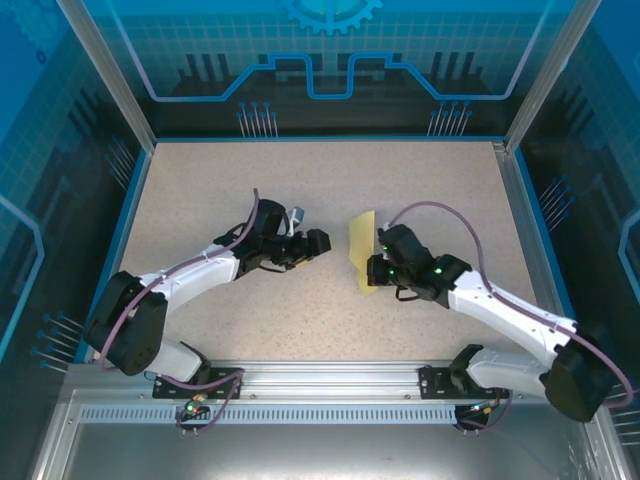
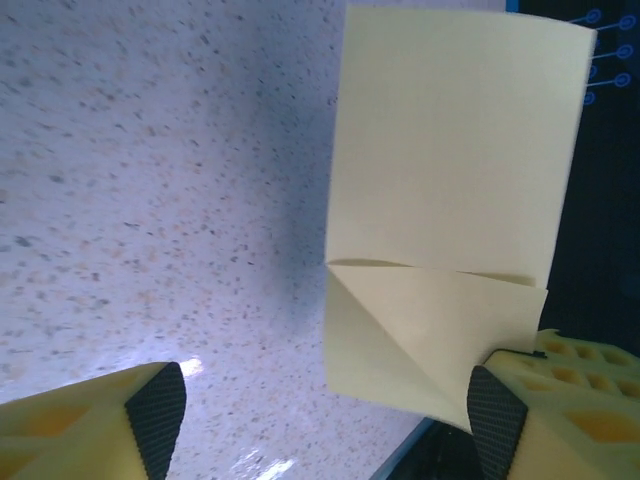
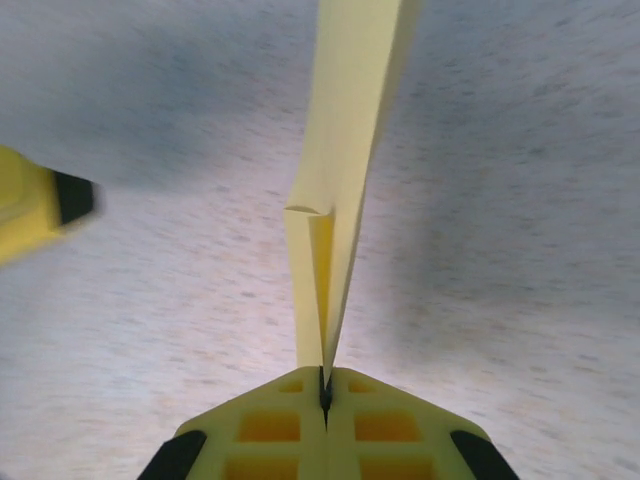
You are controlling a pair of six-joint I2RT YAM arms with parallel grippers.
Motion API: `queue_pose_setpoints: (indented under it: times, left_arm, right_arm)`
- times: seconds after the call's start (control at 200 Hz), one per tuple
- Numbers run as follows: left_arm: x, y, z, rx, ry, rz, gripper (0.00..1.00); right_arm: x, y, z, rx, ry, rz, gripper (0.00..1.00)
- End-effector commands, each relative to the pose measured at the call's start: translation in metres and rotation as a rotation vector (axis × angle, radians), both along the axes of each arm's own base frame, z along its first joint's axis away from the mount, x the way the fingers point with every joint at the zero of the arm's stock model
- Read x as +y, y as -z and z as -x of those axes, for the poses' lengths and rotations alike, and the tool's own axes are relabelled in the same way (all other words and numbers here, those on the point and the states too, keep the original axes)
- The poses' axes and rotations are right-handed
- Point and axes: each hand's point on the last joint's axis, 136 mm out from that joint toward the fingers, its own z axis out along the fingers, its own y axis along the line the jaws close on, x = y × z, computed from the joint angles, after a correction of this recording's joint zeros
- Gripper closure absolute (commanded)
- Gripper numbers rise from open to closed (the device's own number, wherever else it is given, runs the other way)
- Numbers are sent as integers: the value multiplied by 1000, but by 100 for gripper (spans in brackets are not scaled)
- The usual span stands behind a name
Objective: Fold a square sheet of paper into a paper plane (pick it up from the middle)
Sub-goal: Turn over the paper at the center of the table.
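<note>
Top external view: along the near edge, a slotted grey metal rail (image 1: 330, 395) carries both arm bases. Beyond it the bench (image 1: 220, 180) is flat and somewhat glossy, beige with fine dark speckles. It is framed by a thin blue rim (image 1: 135, 195) and by dark walls printed with blue line patterns.

Both arms reach in toward the middle. The right claw (image 3: 325, 395) has yellow plastic fingers with square hollows and black pads. It is pressed tight on the near edge of the square sheet of paper (image 1: 362, 250). The left claw (image 1: 312, 245) stands just left of the sheet with its fingers spread wide, gripping nothing. In the left wrist view one black, finely ribbed pad (image 2: 497, 425) sits right at the sheet's lower corner.

The sheet is thin, smooth, pale yellow paper, held on edge between the two claws at mid-bench. It is folded double into a tall, straight-edged rectangle. Near the grip a triangular flap is creased along a sharp diagonal, and the layers gape slightly there.

Broad stretches of bench lie to the left, to the right and on toward the far wall.
</note>
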Motion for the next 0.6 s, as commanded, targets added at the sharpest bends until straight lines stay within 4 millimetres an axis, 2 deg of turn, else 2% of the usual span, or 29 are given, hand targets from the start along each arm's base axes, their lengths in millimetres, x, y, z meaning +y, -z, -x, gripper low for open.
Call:
queue_pose_setpoints:
  times: [0.0, 0.06, 0.155, 0.28, 0.43, 0.595]
  left_arm:
    - [14, -13, 0, -30, 28, -48, 20]
    - [22, -15, -4, -35, 13, -57, 19]
    - [40, -20, -10, -38, -28, -60, 19]
    - [64, -18, -15, -29, -73, -78, 19]
    - [83, -15, -17, -11, -103, -71, 19]
    - [96, -13, -16, -1, -111, -78, 19]
  right_arm:
    - [-50, 5, 6, -22, -1, 492, 100]
    - [-47, 1, 4, -43, -14, 609, 100]
    - [-37, 5, 3, -45, -43, 781, 100]
    - [-9, 14, 3, -57, -107, 882, 100]
    - [35, 38, 11, -29, -206, 907, 98]
    - [84, 75, 30, 49, -312, 792, 93]
